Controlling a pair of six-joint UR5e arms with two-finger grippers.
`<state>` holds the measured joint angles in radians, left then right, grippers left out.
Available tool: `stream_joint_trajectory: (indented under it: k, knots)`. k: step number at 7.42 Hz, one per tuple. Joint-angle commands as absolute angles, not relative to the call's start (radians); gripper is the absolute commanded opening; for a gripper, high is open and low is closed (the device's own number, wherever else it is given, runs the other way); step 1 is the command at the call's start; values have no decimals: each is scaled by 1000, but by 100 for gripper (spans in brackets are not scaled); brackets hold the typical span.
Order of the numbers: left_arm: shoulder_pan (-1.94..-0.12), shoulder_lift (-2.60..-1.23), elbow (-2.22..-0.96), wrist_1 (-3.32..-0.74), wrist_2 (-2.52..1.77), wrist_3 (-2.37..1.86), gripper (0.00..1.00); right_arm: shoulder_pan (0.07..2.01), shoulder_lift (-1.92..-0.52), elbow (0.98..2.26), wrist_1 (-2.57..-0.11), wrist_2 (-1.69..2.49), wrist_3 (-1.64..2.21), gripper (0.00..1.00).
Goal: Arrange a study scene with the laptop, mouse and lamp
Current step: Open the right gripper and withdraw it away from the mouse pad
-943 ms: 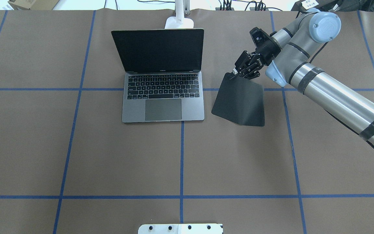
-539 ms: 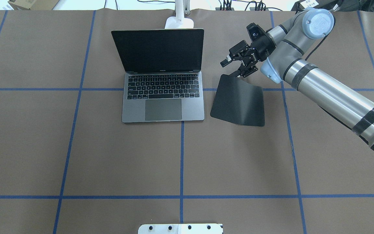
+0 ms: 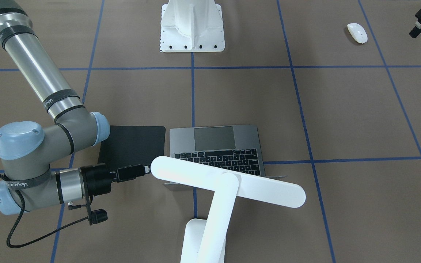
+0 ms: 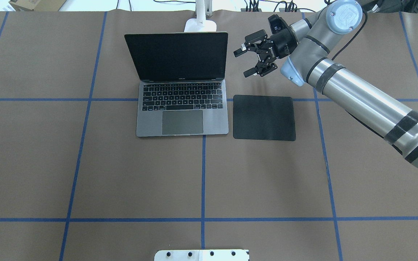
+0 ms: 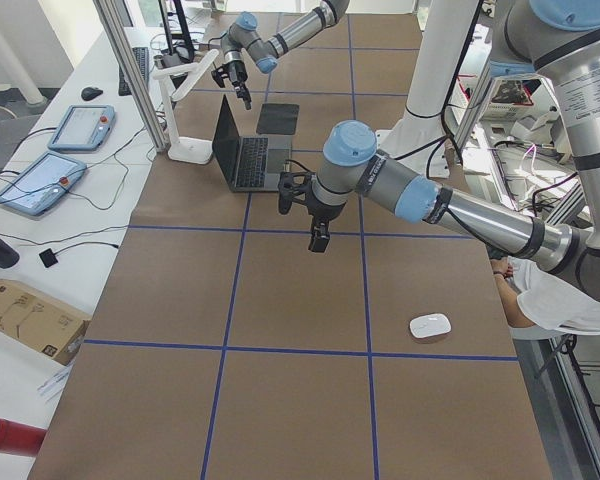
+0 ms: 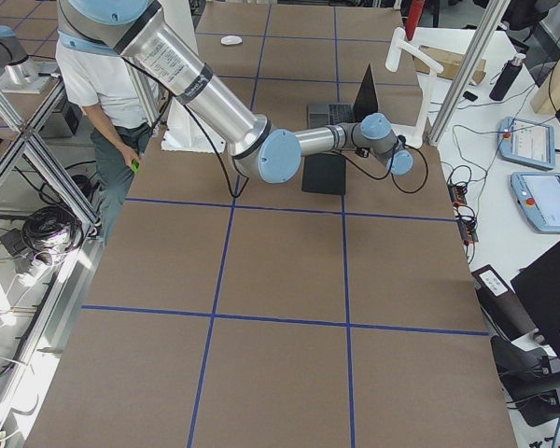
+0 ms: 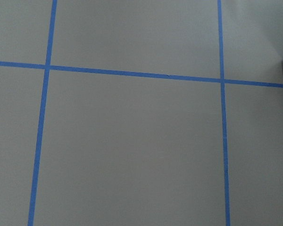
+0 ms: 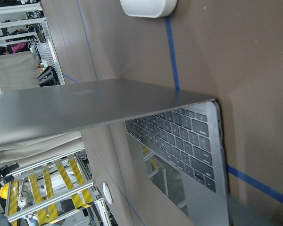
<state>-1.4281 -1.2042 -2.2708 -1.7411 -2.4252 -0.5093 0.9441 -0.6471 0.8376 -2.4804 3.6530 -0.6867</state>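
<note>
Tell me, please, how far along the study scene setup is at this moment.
Done: the laptop stands open on the table, the lamp stands behind its screen, and a black mat lies flat beside it. In hand: nothing; the right gripper hovers open and empty past the mat's far edge. Left: the mouse lies far off on the robot's left side, and probably belongs on the mat.

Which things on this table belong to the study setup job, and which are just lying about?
Part of the job:
- laptop, open
- mouse, far from the laptop
- lamp, behind the laptop
- black mat, flat beside the laptop

Just lying about:
- white bolted pedestal at the table's edge
</note>
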Motion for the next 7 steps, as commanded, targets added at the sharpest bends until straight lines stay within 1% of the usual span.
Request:
stream_joint_trajectory:
  k: [1,2,4,5,7]
  knots:
    - [-1428,-1204,-2267,-1741,-2425,-509,100,951,-655,844,-2488,3651,-687,98]
    - [-1428,-1206,-2266,-1741,-2425,-509,100,962,-682,870,-2494,3589,-687,98]
    - [-1428,-1204,-2260,-1741,-2425,-509,100,1000,-855,1080,-2496,3446,-608,98]
    - [-1428,-1204,-2260,-1741,-2425,-509,100,1024,-897,1142,-2494,3360,-480,98]
    - [-1428,-1203,-2261,-1741,-2425,-509,100,1052,-992,1198,-2491,3257,-389,94]
